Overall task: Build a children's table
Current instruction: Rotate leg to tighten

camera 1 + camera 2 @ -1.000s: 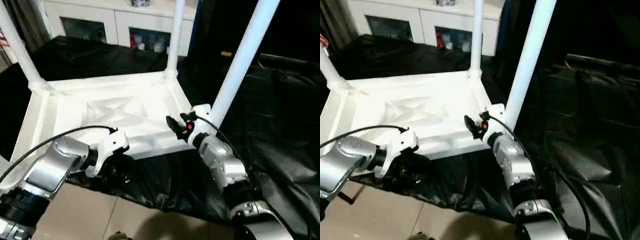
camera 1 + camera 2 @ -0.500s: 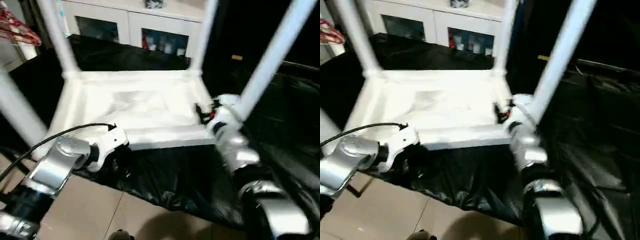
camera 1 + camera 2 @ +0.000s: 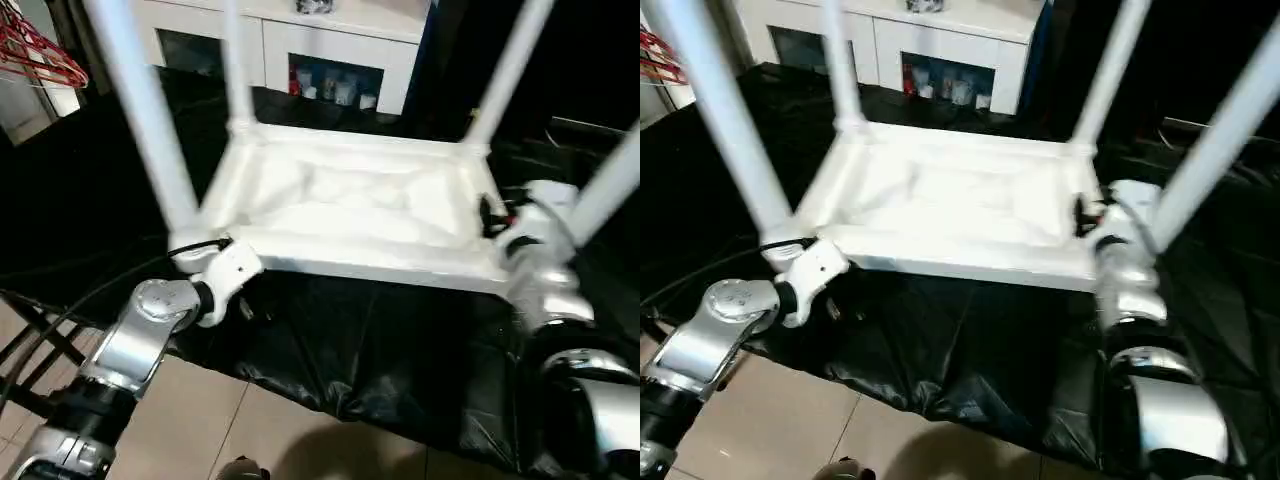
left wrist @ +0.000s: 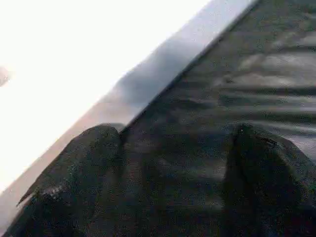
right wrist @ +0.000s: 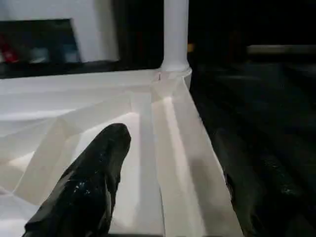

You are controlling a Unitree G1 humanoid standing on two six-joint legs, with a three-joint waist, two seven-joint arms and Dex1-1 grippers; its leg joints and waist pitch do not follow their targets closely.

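Four white tube legs (image 3: 140,110) stand up from the upturned white plastic table (image 3: 350,205).
Left pincer (image 4: 168,163) gapes over the black-covered tabletop (image 3: 380,340); right pincer (image 5: 173,163) straddles the rim, fingers apart.

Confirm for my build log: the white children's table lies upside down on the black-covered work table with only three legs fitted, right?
Not quite: four legs are fitted. The left eye view shows the children's table upside down on the black-covered work table, a leg rising from every corner.

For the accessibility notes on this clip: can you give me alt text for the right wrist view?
The right gripper straddles the raised side rim of the upside-down white children's table, one black finger over the ribbed underside and the other outside over the black-covered work table. Beyond, one white leg stands upright in the far corner socket.
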